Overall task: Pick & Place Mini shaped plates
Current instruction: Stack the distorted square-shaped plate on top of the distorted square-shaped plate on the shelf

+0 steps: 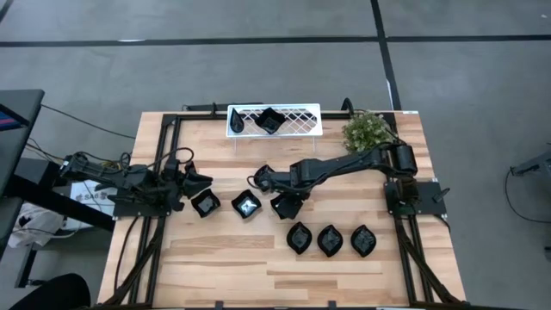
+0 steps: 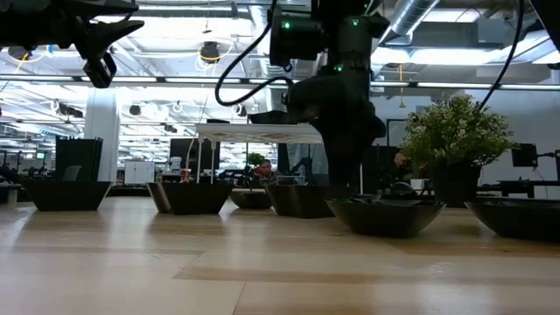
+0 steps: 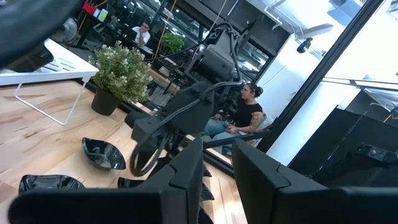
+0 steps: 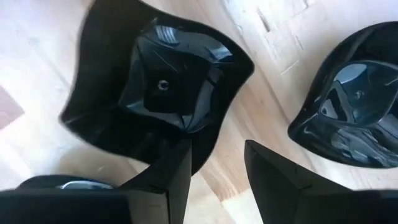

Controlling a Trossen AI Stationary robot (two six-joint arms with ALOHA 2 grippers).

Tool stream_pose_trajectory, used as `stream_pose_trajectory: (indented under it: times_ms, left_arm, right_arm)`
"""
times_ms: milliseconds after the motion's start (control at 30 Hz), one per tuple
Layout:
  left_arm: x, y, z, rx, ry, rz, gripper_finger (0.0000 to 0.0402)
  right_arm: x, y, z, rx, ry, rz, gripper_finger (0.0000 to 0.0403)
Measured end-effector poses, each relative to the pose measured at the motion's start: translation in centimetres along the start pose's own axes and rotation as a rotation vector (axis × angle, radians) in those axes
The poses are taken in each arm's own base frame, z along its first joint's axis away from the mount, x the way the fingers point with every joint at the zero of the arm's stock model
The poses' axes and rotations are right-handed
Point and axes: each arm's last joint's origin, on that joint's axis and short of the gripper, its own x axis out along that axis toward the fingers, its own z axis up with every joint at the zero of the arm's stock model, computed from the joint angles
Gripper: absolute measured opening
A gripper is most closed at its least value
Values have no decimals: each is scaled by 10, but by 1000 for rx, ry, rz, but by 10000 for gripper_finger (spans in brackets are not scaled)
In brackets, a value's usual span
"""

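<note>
Fingers of the right gripper stand apart over a square plate. Two plates sit in the tray at twelve o'clock; seven wait. Left gripper idles at nine o'clock, slightly parted.

I was working in an open-plan lab or office hall: exposed ceiling ducts, strip lights, rows of desks beyond the wooden table, a seated person nearby.

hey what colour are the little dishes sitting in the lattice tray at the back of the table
Glossy black dishes, in a white lattice tray. The high view shows them best.
</note>
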Motion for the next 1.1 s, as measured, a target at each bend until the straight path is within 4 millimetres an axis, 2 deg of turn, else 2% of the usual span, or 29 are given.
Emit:
stream_pose_trajectory:
  times_ms: [167,367,1100]
  left_arm:
    - [0,0,0,-1,-3,-2,88]
    - [0,0,0,-2,-4,-2,88]
    - [0,-1,2,-6,-16,-9,88]
  right_arm:
    - [9,-1,-2,-1,-3,20,145]
    - [9,0,-1,0,-21,30,132]
    - [9,0,2,0,-53,21,30]
